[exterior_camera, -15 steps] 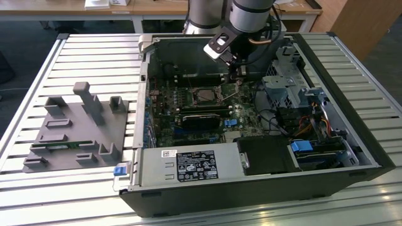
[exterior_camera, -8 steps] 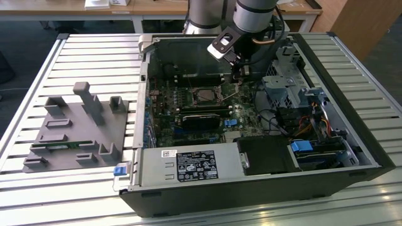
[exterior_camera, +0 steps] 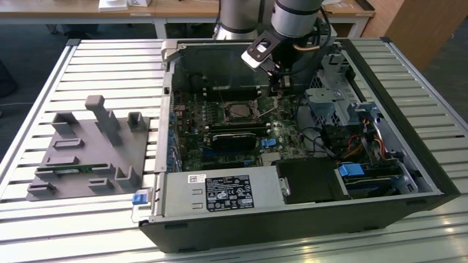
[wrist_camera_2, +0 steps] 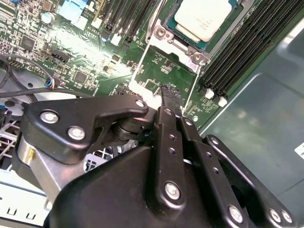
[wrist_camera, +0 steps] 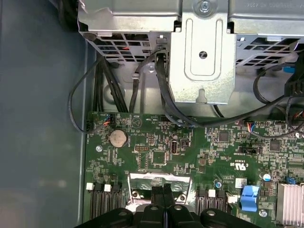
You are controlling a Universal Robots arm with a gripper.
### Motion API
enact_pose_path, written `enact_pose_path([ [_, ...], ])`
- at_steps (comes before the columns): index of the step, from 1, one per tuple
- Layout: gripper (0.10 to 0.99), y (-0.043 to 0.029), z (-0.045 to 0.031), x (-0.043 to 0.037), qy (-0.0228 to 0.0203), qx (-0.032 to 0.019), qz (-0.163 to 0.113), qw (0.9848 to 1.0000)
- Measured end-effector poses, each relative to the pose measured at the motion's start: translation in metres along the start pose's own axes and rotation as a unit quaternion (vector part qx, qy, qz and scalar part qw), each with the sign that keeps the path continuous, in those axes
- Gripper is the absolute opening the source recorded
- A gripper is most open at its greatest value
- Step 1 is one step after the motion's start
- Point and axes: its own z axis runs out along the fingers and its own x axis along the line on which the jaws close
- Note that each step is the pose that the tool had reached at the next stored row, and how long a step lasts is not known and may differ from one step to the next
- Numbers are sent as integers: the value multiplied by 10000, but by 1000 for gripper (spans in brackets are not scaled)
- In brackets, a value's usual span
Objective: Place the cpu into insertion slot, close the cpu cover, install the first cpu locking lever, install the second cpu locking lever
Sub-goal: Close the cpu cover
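The cpu, a silver-topped square chip, lies in the insertion slot on the green board. The cpu cover, a thin silver frame, stands swung open away from the slot; in the first wrist view it shows as a shiny plate. My gripper is shut, and its black fingertips meet at the middle of the cover's free edge. Nothing is pinched between them. In the exterior view the gripper hangs inside the case just beyond the slot.
Memory slots flank the socket. A metal drive cage and black cables lie beyond the cover. A thin lever sticks up beside the socket. A grey fixture sits at the exterior view's left.
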Motion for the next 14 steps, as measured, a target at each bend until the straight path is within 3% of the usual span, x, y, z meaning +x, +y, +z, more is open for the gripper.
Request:
enact_pose_path([
  [5,106,27,19,11,-2,1,-2,10000],
  [14,106,141,57,49,-2,-4,69,10000],
])
